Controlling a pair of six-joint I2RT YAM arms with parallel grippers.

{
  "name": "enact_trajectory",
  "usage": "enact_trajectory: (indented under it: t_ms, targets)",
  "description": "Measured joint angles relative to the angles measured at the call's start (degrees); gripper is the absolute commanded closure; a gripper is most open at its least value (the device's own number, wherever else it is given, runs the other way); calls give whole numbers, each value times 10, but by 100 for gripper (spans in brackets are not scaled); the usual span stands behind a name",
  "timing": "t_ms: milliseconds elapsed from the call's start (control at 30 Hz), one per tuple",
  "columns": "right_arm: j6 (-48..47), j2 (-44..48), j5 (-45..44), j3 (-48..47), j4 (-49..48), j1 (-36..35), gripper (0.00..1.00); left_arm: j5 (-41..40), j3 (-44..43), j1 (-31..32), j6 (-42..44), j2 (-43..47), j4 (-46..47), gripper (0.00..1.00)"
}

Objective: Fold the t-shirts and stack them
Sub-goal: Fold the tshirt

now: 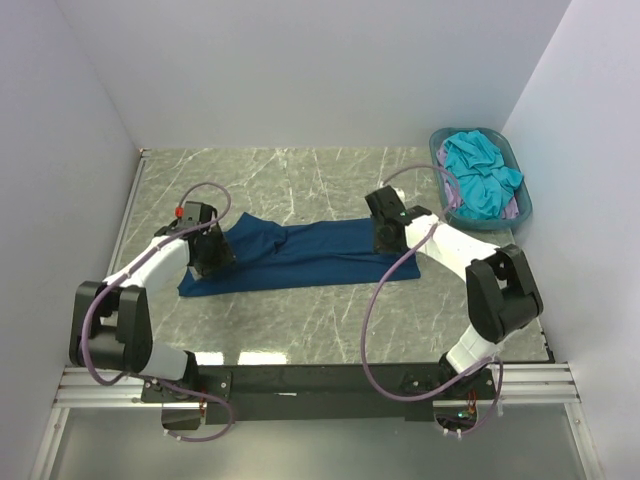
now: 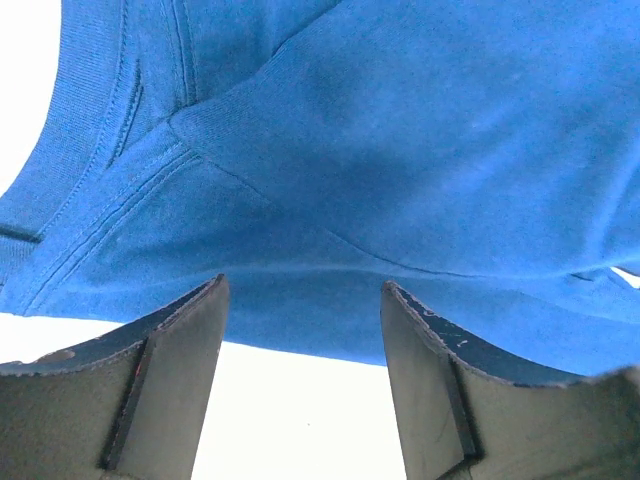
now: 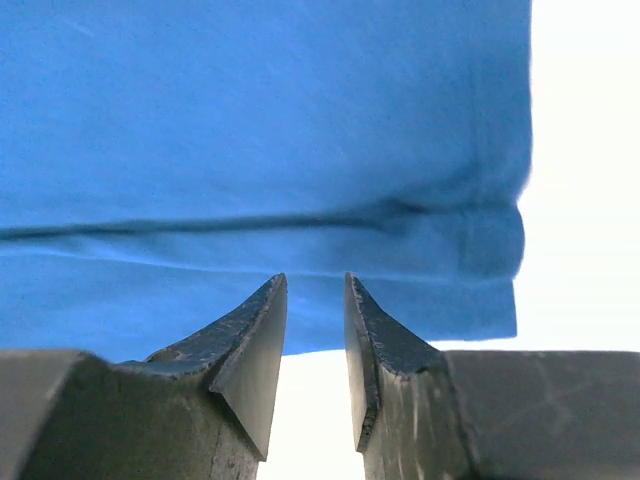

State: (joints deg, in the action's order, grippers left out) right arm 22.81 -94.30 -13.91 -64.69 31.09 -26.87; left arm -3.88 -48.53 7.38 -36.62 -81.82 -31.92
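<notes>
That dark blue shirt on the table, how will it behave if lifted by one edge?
The shirt will probably droop and sag: it lies flat with soft creases, so it looks floppy. It seems light, being thin cloth. Pushed, it would likely bunch up rather than slide whole across the table.

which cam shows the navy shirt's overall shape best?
Top external: the whole navy shirt is in frame, lying as a long folded strip. Left wrist shows only a close-up of its seams and near edge. Right wrist shows only a hemmed corner.
</notes>
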Motion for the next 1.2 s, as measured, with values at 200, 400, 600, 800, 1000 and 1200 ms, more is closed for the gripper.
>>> enact_trajectory:
  t_ms: [200,400,600,800,1000,1200]
  targets:
    - [19,5,4,70,1,35,63,-8,0,0,6,33,-1,31]
    - [23,5,24,81,-20,69,65,-28,0,0,6,68,-1,30]
    - [23,0,32,81,-43,76,69,-43,0,0,6,85,0,29]
    - [24,-5,40,81,-45,76,69,-46,3,0,6,85,0,30]
    - [24,-16,41,81,-45,76,71,-46,4,0,6,85,2,30]
    - [24,-33,38,69,-45,78,72,-46,4,0,6,85,9,29]
